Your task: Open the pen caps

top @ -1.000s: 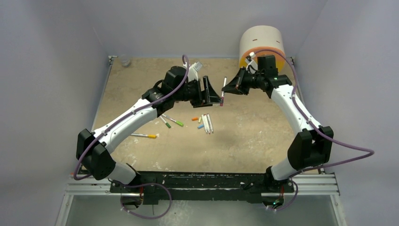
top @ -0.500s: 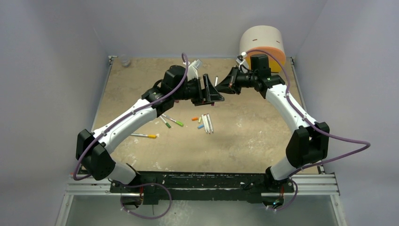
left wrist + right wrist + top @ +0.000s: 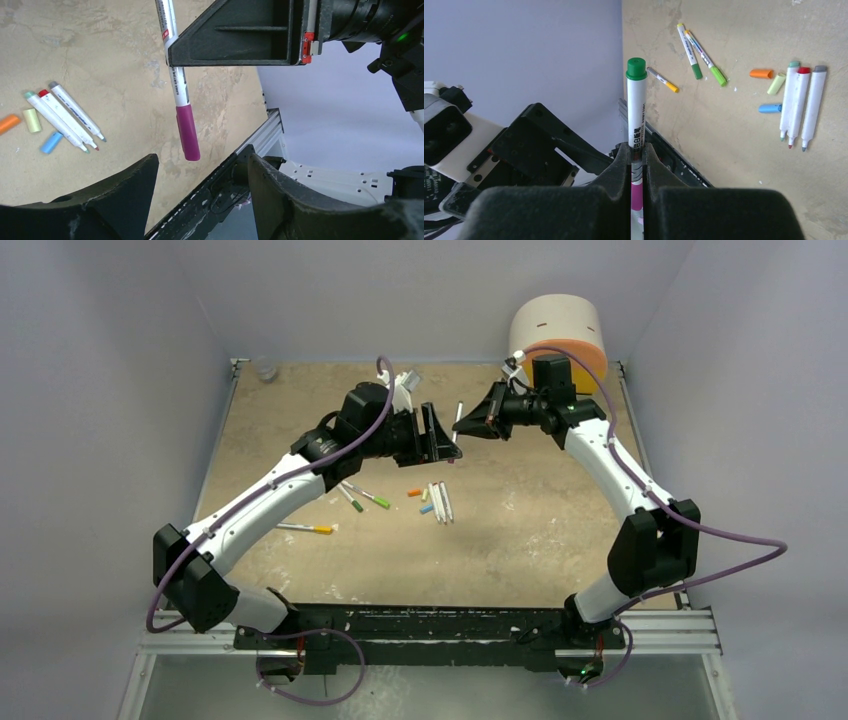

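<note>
My right gripper (image 3: 637,152) is shut on the barrel of a white pen (image 3: 636,115), whose green end (image 3: 636,69) points toward the camera. The pen's magenta cap (image 3: 187,132) hangs free in the left wrist view. It sits just beyond the tips of my open left gripper (image 3: 202,160) and touches neither finger. From above, the two grippers (image 3: 440,435) (image 3: 470,427) meet over the back middle of the table. Three uncapped pens (image 3: 438,502) lie on the table beside loose orange (image 3: 761,73), yellow (image 3: 776,83) and blue (image 3: 770,108) caps.
Two green-capped pens (image 3: 365,497) and an orange-capped pen (image 3: 305,529) lie left of centre. A round cream-and-orange drawer unit (image 3: 556,335) stands at the back right corner. Grey walls close in the table on three sides.
My right gripper has carried the pen left, up to the left gripper. The left arm has drawn back a little to the left, its jaws still wide.
</note>
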Action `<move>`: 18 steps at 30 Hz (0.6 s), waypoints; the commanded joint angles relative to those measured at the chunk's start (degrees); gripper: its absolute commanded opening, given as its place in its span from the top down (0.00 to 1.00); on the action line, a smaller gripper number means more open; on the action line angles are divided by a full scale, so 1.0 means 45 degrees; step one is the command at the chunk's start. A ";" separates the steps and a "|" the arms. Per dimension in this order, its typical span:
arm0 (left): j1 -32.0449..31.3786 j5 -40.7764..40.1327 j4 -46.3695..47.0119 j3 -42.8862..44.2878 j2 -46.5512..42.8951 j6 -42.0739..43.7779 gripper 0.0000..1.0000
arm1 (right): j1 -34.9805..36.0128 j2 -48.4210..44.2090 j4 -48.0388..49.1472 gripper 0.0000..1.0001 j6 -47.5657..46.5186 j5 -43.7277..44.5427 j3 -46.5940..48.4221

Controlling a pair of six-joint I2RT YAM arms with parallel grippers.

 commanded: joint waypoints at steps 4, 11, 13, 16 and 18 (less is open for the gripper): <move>0.0014 -0.0410 0.0906 -0.0094 -0.0622 0.0150 0.38 | 0.0144 -0.0495 0.1760 1.00 0.1400 -0.0941 0.0265; 0.0010 -0.0446 0.1394 -0.0279 -0.0630 -0.0115 0.39 | 0.0480 -0.0596 0.3044 1.00 0.2664 -0.0954 -0.0166; 0.0021 -0.0541 0.1412 -0.0299 -0.0652 -0.0134 0.40 | 0.0629 -0.0532 0.3161 1.00 0.2815 -0.0935 -0.0113; 0.0020 -0.0622 0.1383 -0.0340 -0.0657 -0.0151 0.46 | 0.0807 -0.0478 0.3203 1.00 0.2942 -0.0839 -0.0037; 0.0010 -0.0681 0.1364 -0.0375 -0.0661 -0.0156 0.54 | 0.0850 -0.0480 0.3334 1.00 0.3047 -0.0837 -0.0082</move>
